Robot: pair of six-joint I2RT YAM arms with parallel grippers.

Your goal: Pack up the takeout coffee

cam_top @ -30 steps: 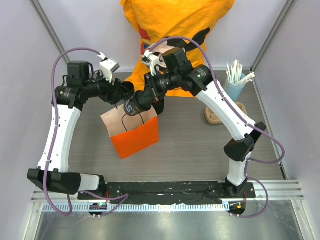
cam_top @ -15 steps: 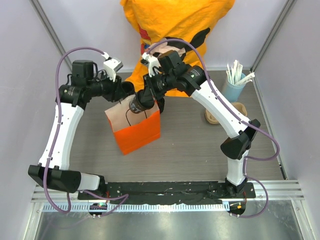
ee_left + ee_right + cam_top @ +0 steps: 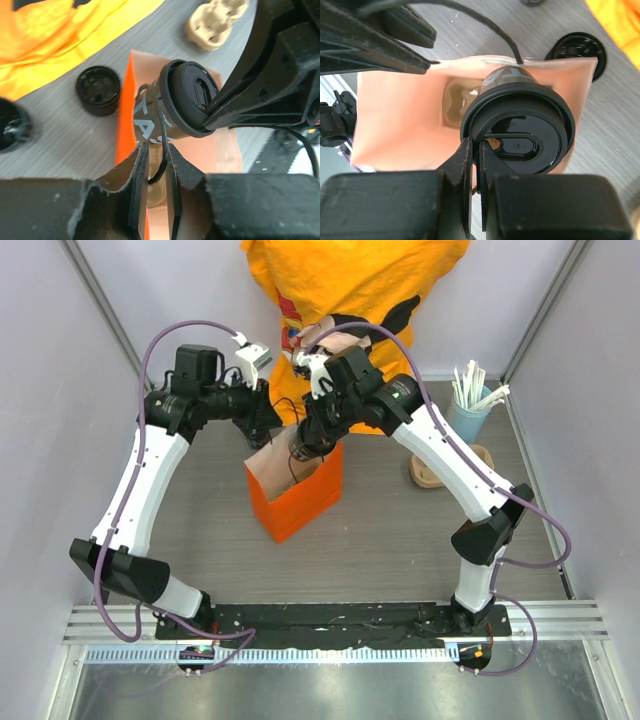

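The right gripper (image 3: 476, 150) has its jaws clamped on the lid's edge of the black coffee cup (image 3: 517, 125). The cup hangs tilted in the open mouth of the orange paper bag (image 3: 300, 502), with its lid above the rim. The left gripper (image 3: 155, 147) is pinched nearly together on the bag's black cord handle (image 3: 496, 29) at the rim. Another black coffee cup sits just beside the bag.

desk (image 3: 390, 540): grey wood-grain | centre: orange paper bag (image 3: 300, 502) standing | right: beige carriers (image 3: 430, 472) | far right: blue cup (image 3: 467, 412) of sticks
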